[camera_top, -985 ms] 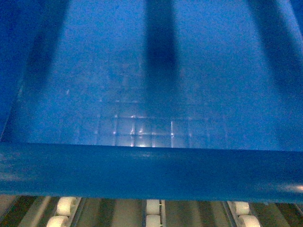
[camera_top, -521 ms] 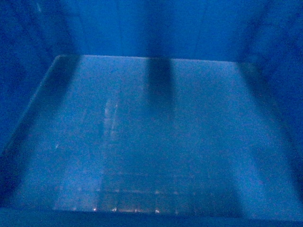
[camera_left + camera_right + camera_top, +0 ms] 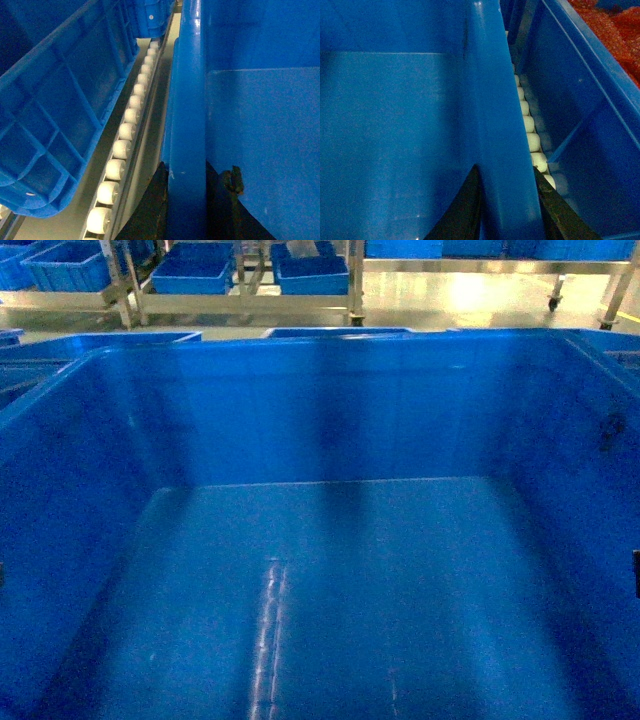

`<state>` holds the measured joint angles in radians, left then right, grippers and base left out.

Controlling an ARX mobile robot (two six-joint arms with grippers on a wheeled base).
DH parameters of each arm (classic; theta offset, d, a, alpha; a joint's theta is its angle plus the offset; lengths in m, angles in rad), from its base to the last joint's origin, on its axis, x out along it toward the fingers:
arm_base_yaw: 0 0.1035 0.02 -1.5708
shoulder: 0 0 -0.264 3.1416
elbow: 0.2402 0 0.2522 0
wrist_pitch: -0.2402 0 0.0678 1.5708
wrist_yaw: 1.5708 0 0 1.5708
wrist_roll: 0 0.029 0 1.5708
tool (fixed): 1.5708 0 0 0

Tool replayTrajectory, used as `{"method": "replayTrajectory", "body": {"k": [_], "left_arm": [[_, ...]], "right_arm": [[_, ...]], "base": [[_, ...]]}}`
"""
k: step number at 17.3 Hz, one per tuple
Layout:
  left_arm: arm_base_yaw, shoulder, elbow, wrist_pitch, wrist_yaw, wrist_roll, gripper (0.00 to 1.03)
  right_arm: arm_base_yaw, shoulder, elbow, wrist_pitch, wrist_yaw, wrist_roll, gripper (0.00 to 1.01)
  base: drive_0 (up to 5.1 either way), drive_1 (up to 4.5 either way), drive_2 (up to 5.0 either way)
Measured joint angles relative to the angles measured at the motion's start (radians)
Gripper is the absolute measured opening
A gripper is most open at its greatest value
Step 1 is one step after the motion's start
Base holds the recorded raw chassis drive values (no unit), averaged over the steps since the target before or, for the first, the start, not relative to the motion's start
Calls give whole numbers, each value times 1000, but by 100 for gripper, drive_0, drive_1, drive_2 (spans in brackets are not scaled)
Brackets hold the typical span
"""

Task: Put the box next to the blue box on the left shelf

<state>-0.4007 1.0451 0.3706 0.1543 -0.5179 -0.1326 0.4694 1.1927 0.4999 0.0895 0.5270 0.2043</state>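
Note:
The box [image 3: 330, 410], a large bright blue crate, fills the head view; I look into its empty inside. My left gripper [image 3: 192, 172] is shut on the box's left rim [image 3: 187, 100], one dark finger on each side of the wall. My right gripper [image 3: 506, 170] is shut on the box's right rim [image 3: 495, 100] in the same way. A ribbed blue box [image 3: 60, 100] sits close to the left of the held one, across a roller track. Another blue box [image 3: 580, 125] lies close on the right.
White roller tracks [image 3: 122, 145] [image 3: 527, 125] run under and beside the held box. More blue crate rims [image 3: 100, 340] show just past its far wall. Metal racks with blue crates [image 3: 210, 275] stand across the floor. Red material [image 3: 615, 25] shows at the far right.
In the head view the box has dropped and levelled: earlier its floor and near rim filled the picture, now its far wall and the room beyond show.

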Motion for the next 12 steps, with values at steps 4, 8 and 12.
{"method": "replayTrajectory", "body": {"k": [4,8,12], "left_arm": [[8,23,-1,35,14,15,11],[-18,-10,-27,224,-55,34,40],[-56,-126,40,314,-52,59,80]], "right_arm": [[4,11,2,1,-22,39,36],[34,-33,-21,148,-38,36,69],[63,-86,-6,223,-27,-6,98]], "base": [[0,0,0],[0,0,0],[0,0,0]]}}
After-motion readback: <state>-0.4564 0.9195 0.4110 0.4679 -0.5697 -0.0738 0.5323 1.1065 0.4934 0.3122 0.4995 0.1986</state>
